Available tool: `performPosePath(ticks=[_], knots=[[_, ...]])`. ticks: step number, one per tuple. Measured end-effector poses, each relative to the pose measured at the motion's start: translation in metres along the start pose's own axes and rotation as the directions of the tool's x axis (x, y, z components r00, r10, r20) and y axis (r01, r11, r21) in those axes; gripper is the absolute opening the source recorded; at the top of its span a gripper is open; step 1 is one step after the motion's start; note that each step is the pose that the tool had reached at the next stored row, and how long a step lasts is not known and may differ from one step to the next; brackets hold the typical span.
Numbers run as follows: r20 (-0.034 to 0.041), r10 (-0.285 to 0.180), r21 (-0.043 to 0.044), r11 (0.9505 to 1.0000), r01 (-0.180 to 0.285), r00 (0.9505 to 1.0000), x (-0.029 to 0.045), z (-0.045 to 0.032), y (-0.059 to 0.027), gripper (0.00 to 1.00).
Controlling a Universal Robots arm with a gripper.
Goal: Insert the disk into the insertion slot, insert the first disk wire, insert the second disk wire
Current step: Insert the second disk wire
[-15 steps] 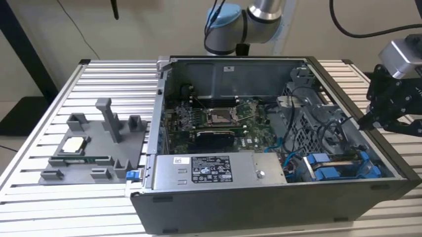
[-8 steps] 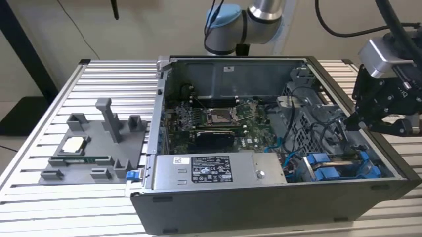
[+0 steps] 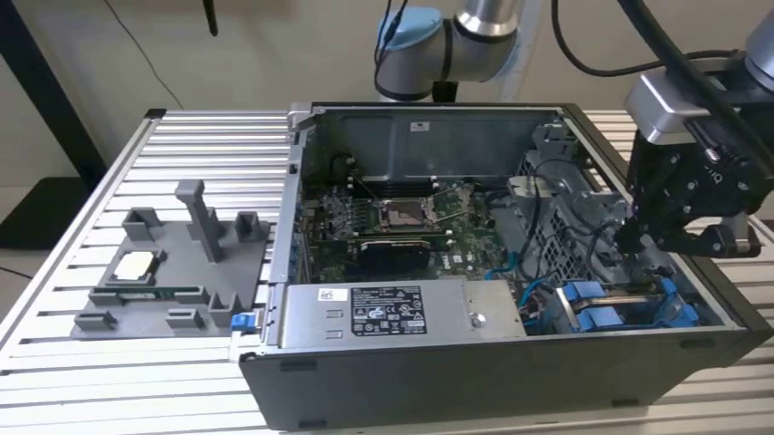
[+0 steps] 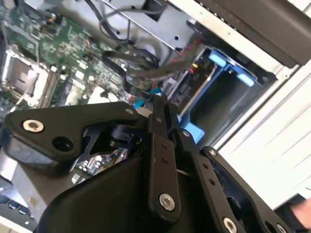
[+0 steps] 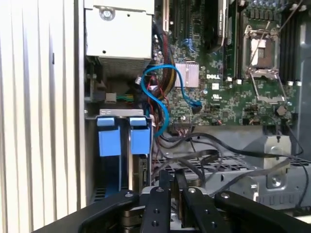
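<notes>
The tool hangs inside the open computer case, over the drive cage on the exterior view's right. In the first wrist view its two black fingers stand close together with a narrow gap; whether they pinch a wire I cannot tell, since their tips are hidden among the dark cables. In the second wrist view the tool's own linkage covers much of the picture, and a small blue connector shows just at the fingertips — touching or not is unclear.

The disk sits in the insertion slot at the case's front corner, its blue caddy tabs upward at the slot's mouth. Only the disk's edge shows, so its label is hidden; its long axis runs down into the bay.

The case also holds the motherboard with its square socket and a grey power-supply box. The case rests on the ribbed counter, beside a grey fixture tray carrying a small chip
</notes>
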State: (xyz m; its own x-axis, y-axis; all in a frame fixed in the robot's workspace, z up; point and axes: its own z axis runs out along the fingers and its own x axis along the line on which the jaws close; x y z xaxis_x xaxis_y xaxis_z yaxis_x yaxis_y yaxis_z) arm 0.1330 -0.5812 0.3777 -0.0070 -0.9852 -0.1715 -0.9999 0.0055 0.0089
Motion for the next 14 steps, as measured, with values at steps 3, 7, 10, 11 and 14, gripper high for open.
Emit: performPosePath(ticks=[3, 7, 10, 11, 14], knots=[[-0.0322, -0.004, -0.0005, 1.0, 0.004, 0.9995, 0.0002, 0.0015, 0.0013, 0.16], [-0.0387, -0.007, -0.001, 1.0, 0.007, 0.9992, 0.0013, 0.0073, 0.0017, 0.16], [-0.0437, -0.008, -0.0011, 1.0, 0.008, 0.999, 0.0021, 0.0123, 0.0017, 0.16], [-0.0451, -0.008, -0.0012, 1.0, 0.008, 0.9989, 0.0024, 0.0138, 0.0017, 0.16], [-0.051, -0.009, -0.0008, 1.0, 0.009, 0.9987, 0.0034, 0.0167, 0.001, 0.16]])
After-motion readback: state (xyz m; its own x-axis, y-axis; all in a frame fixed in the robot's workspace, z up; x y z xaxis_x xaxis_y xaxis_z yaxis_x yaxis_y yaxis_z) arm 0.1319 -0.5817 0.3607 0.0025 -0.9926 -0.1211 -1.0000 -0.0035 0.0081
